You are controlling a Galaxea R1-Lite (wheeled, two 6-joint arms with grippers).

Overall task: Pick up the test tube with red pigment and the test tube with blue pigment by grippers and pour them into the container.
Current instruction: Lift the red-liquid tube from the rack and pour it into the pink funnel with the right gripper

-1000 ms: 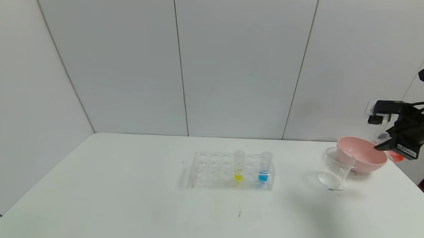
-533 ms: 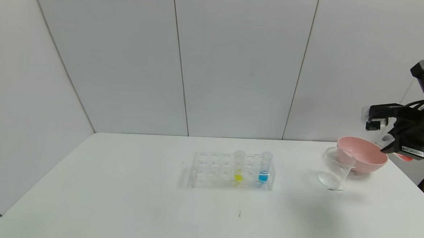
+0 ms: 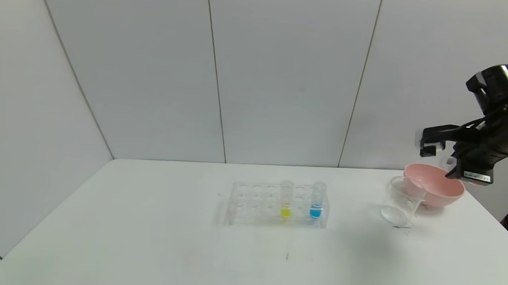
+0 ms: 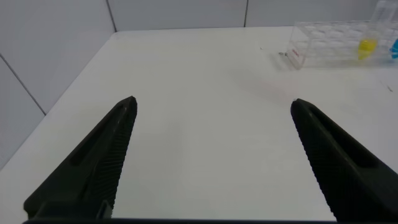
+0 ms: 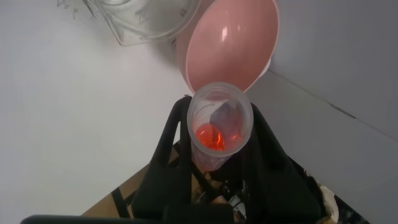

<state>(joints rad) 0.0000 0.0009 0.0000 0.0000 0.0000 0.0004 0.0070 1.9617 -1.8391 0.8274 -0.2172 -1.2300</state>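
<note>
My right gripper (image 3: 455,168) is shut on the test tube with red pigment (image 5: 221,124) and holds it tilted in the air above the far right rim of the pink bowl. The tube's open rim (image 3: 451,162) points left, and red liquid lies at its bottom. The container (image 3: 401,198), a clear beaker, stands left of the bowl and in front of it; it also shows in the right wrist view (image 5: 143,18). The test tube with blue pigment (image 3: 317,202) stands upright in the clear rack (image 3: 251,203). My left gripper (image 4: 212,109) is open and empty over the table's left part.
A pink bowl (image 3: 434,186) touches the beaker's right side; it also shows in the right wrist view (image 5: 230,43). A tube with yellow liquid (image 3: 286,200) stands in the rack left of the blue one. The table's right edge is close to the bowl.
My right gripper has turned a little with the red tube, staying above the bowl's far right rim. Nothing else has moved.
</note>
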